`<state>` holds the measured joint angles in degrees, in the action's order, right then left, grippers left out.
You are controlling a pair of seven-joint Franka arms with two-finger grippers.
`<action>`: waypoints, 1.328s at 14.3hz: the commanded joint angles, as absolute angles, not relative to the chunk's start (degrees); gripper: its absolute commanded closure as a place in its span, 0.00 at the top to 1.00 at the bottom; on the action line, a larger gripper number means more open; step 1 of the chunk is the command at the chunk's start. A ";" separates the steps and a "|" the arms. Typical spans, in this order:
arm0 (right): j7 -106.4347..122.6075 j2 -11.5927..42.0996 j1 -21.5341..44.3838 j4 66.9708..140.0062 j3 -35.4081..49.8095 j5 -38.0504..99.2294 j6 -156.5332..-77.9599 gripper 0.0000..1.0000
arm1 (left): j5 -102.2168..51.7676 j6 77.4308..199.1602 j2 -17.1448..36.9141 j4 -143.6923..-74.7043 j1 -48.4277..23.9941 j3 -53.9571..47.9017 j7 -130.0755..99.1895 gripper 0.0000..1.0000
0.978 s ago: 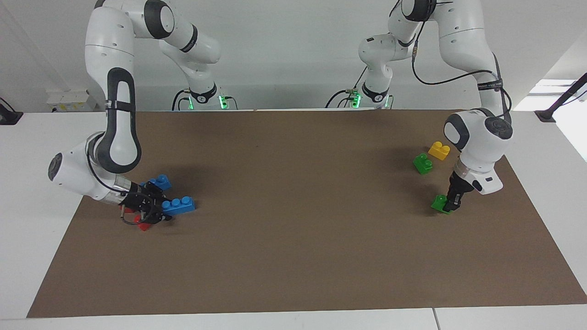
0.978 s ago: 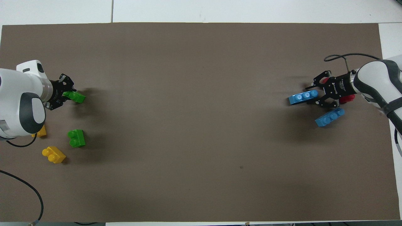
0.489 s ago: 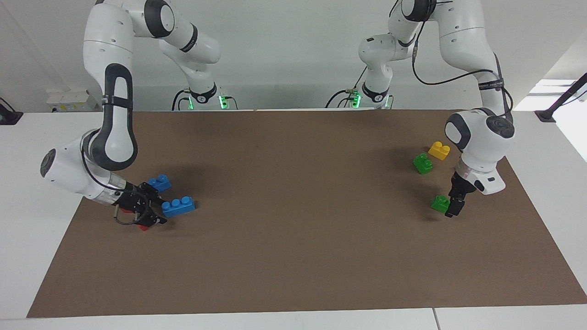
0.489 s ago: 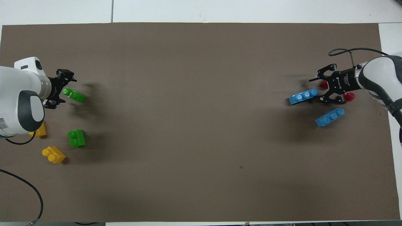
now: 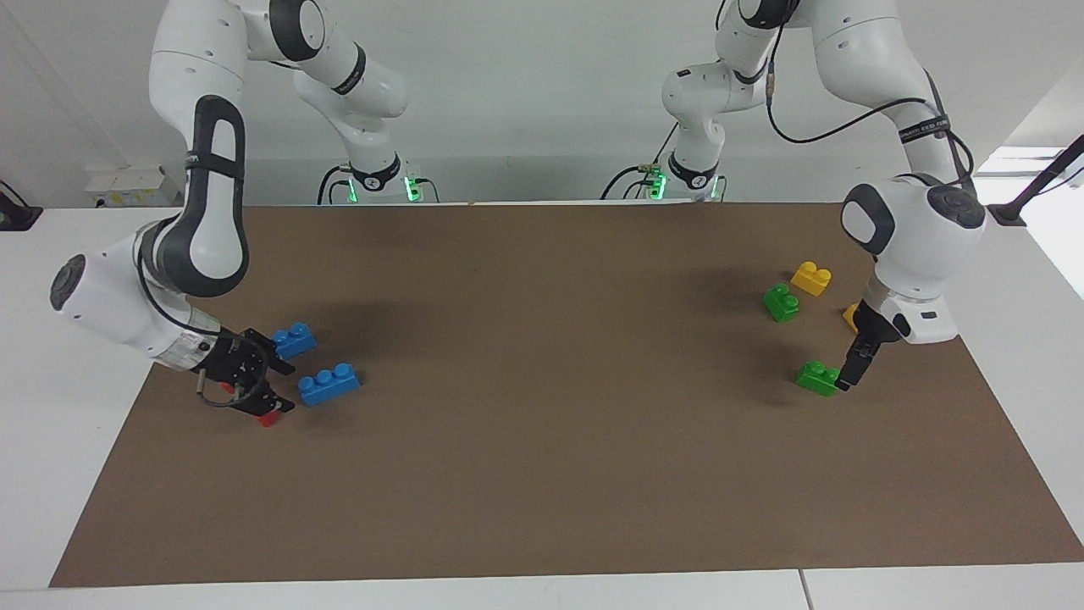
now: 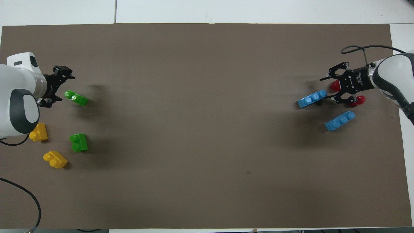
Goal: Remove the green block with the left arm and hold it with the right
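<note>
The green block (image 6: 76,97) (image 5: 817,378) lies on the brown mat toward the left arm's end of the table, with nothing gripping it. My left gripper (image 6: 60,88) (image 5: 849,375) is open, raised higher than the block, on the side of the table's end. Its fingertips do not touch the block. My right gripper (image 6: 330,89) (image 5: 275,388) is open at the other end of the table. It hovers low over a red brick (image 6: 358,100), close to a blue three-stud brick (image 6: 312,98).
A darker green brick (image 6: 78,142) and two yellow bricks (image 6: 55,159) (image 6: 38,132) lie nearer to the robots than the green block. A second blue brick (image 6: 339,120) lies near the right gripper. The brown mat (image 6: 207,129) covers the table.
My left gripper opened and let go of the green block, then drew back toward the table's end. My right gripper opened wider and pulled back from the blue brick's end.
</note>
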<state>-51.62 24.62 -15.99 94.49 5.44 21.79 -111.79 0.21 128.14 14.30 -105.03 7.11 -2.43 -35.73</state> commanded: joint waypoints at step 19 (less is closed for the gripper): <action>-0.10 -2.99 -6.68 92.20 6.15 1.93 -89.91 1.00 | 0.35 97.12 -1.49 -96.94 5.27 -6.68 -3.96 1.00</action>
<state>-4.34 -2.00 -6.63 90.81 6.11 3.45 -89.81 0.21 99.15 0.19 -96.84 5.57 -6.33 -5.34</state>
